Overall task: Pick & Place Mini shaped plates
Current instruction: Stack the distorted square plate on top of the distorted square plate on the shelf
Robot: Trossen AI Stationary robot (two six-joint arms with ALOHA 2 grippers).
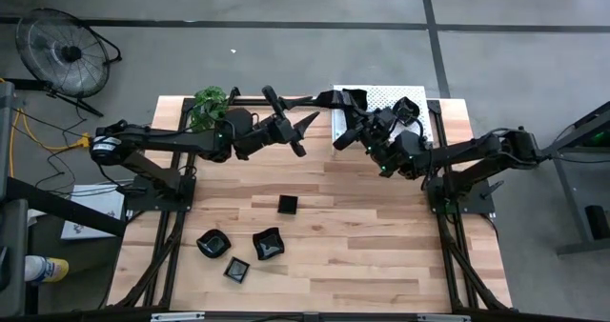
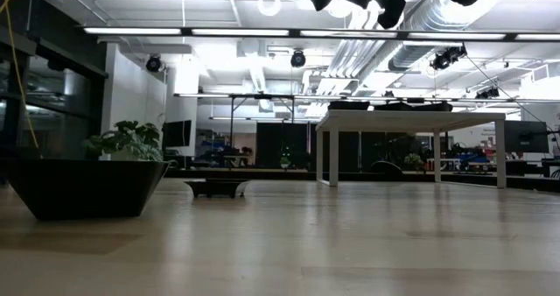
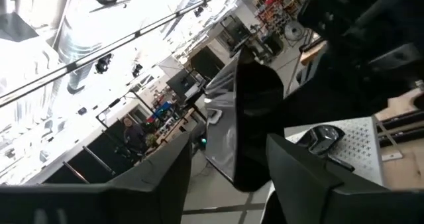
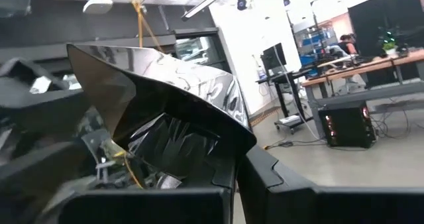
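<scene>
My right gripper (image 1: 355, 114) is raised over the table's far middle and shut on a glossy black mini plate (image 1: 343, 98), which fills the right wrist view (image 4: 165, 118). My left gripper (image 1: 315, 112) faces it from the left, open. Its fingers (image 3: 159, 177) stand just left of that plate (image 3: 255, 111); whether one still touches it, I cannot tell. Several more black plates (image 1: 268, 244) lie flat on the table nearer the front. Two show in the low view: a near one (image 2: 83, 186) and a far one (image 2: 217, 186). Another plate (image 1: 408, 108) sits on the white rack (image 1: 376, 95). My right gripper pinches the plate's rim (image 4: 222, 174) between its two fingers. The fingers come from the table's right side, about level and tipped a little upward. The plate is lifted clear of the table and stands on edge, tilted, one pointed corner (image 4: 71, 48) sticking out past the fingers.
The perforated rack also shows in the left wrist view (image 3: 361, 134), at the far right of the table. A small green plant (image 1: 210, 103) stands at the far left corner. A floor fan (image 1: 67, 50) stands beyond the table's left side.
</scene>
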